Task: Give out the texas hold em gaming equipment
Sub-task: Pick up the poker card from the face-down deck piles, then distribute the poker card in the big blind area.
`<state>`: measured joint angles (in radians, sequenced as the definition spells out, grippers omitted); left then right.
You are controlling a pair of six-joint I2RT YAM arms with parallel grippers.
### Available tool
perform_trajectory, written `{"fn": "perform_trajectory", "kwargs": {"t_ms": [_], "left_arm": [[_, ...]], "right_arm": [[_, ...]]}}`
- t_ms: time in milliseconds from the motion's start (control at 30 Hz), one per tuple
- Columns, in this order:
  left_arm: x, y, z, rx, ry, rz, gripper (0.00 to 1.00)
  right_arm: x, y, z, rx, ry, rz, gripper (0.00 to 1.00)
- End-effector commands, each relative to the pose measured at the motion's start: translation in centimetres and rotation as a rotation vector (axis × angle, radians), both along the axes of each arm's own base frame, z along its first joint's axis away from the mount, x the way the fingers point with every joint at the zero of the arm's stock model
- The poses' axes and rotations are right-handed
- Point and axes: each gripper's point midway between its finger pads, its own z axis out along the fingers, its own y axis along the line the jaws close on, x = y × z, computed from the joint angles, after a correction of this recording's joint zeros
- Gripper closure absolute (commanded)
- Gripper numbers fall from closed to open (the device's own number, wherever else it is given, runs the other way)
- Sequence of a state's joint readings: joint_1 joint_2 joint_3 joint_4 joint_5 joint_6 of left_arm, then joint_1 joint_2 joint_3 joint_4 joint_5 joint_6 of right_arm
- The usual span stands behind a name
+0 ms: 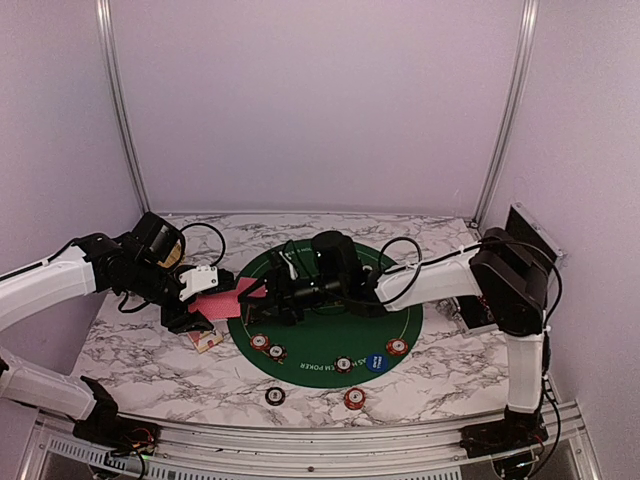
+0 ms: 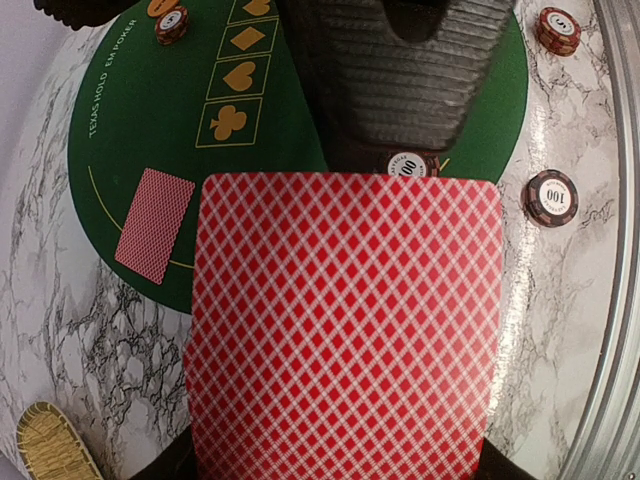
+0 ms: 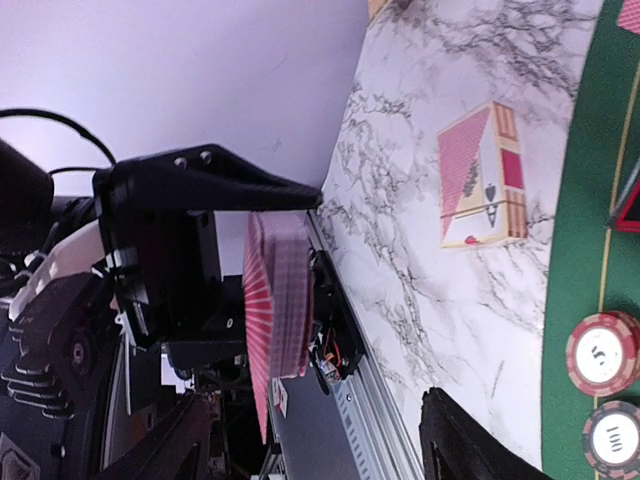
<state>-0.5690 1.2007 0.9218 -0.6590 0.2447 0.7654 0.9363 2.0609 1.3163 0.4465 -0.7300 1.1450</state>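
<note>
My left gripper (image 1: 212, 300) is shut on a deck of red-backed playing cards (image 2: 345, 330), which fills the left wrist view and hides the fingers. My right gripper (image 1: 272, 290) is open just right of the deck, with nothing between its fingers (image 3: 470, 440). The right wrist view shows the deck (image 3: 275, 300) edge-on, ahead of them. One card (image 2: 155, 225) lies face down on the green mat (image 1: 320, 325). Several poker chips (image 1: 259, 342) and a blue button (image 1: 376, 363) sit along the mat's near edge. Two chips (image 1: 353, 398) lie on the marble. A black-and-red marker (image 3: 628, 205) shows at the mat's rim.
A card box (image 1: 207, 340) lies on the marble table (image 1: 150, 360) left of the mat. A tan woven basket (image 2: 55, 445) sits behind my left wrist. A black case (image 1: 530, 235) stands at the far right. A metal rail (image 1: 330, 425) runs along the near edge.
</note>
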Motion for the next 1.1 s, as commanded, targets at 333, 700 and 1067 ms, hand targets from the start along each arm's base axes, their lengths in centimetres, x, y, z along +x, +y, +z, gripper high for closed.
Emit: {"fn": "perform_trajectory", "kwargs": {"t_ms": [333, 700, 1067], "left_arm": [[0.0, -0.1, 0.2, -0.015, 0.005, 0.004, 0.82], [0.0, 0.1, -0.1, 0.0, 0.004, 0.01, 0.83], [0.0, 0.3, -0.4, 0.013, 0.003, 0.013, 0.83]], "right_arm": [[-1.2, 2.5, 2.6, 0.107, 0.012, 0.078, 0.46], [-1.6, 3.4, 3.2, 0.136, 0.023, 0.101, 0.76], [-1.7, 2.5, 4.1, 0.157, 0.03, 0.101, 0.94]]}}
